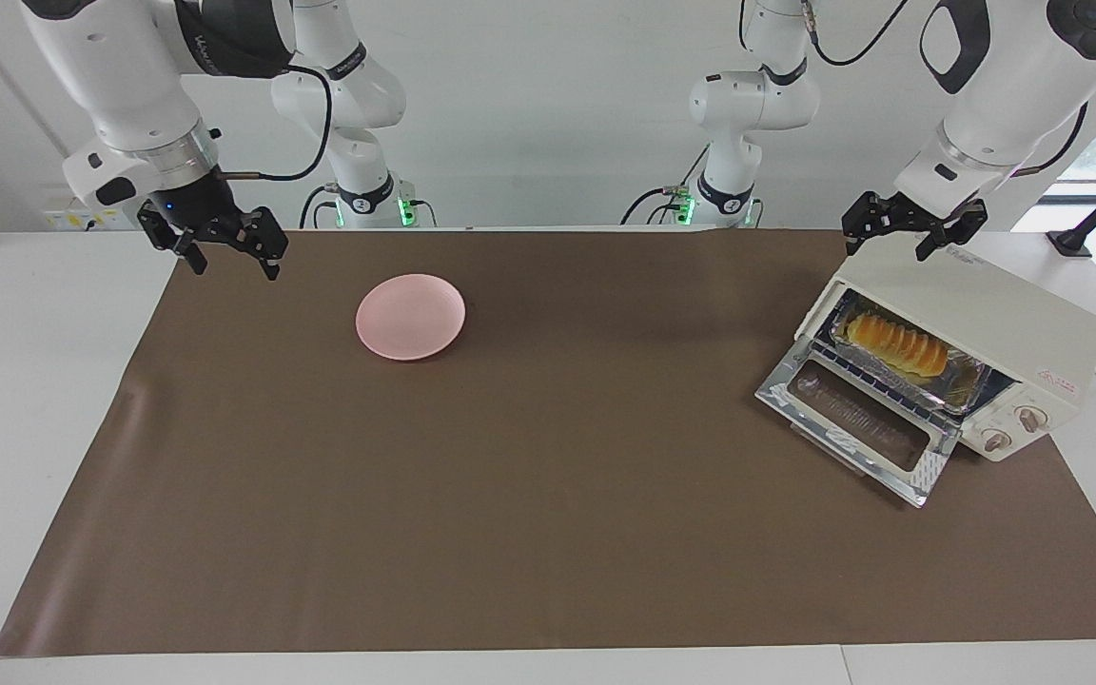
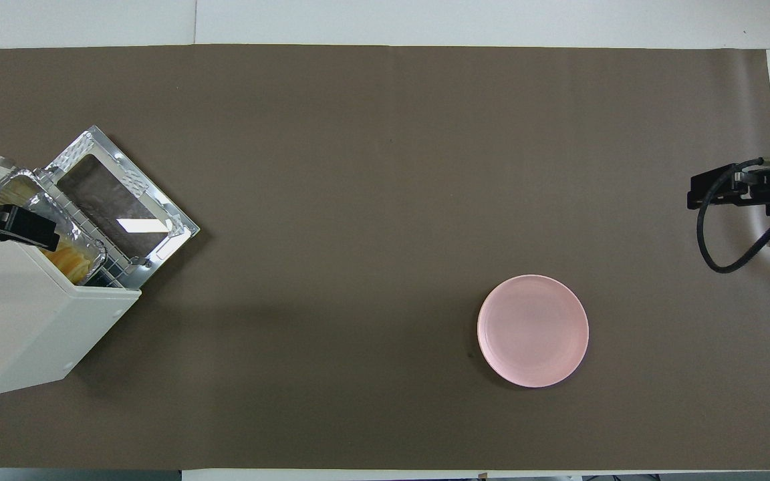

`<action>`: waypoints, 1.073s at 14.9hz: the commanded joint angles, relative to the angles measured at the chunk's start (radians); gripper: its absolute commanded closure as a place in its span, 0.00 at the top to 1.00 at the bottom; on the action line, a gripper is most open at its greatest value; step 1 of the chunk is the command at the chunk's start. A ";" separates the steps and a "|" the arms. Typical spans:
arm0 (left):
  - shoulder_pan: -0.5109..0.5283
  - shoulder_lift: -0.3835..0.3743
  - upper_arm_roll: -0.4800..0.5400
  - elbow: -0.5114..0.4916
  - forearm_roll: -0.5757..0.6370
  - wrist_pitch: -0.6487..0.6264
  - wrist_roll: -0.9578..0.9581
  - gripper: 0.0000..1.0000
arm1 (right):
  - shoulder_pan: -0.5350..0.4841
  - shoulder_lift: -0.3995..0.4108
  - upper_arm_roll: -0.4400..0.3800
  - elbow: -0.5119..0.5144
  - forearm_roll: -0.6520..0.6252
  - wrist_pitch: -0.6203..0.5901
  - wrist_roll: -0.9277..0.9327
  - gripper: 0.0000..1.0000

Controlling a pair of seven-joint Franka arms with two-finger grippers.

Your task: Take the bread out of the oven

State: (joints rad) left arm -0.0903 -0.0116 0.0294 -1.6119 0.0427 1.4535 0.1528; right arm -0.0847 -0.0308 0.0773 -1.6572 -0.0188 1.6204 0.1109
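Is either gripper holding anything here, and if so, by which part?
Nothing is held. The left gripper hangs open over the oven; the right gripper hangs open and empty. The bread lies in the oven.

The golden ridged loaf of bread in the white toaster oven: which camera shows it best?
The facing view: it looks into the open cream-white toaster oven, so the whole golden ridged loaf shows in its crinkled foil tray. From overhead, the oven's top and the left pincer hide most of the loaf.
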 commanded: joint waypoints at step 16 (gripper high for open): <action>0.009 -0.007 0.014 -0.002 -0.004 0.054 -0.041 1.00 | -0.009 -0.024 0.009 -0.027 -0.006 0.007 0.001 1.00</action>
State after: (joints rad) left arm -0.0859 -0.0140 0.0396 -1.6096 0.0427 1.4633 0.1393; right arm -0.0847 -0.0308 0.0773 -1.6572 -0.0188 1.6204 0.1109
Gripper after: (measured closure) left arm 0.000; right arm 0.000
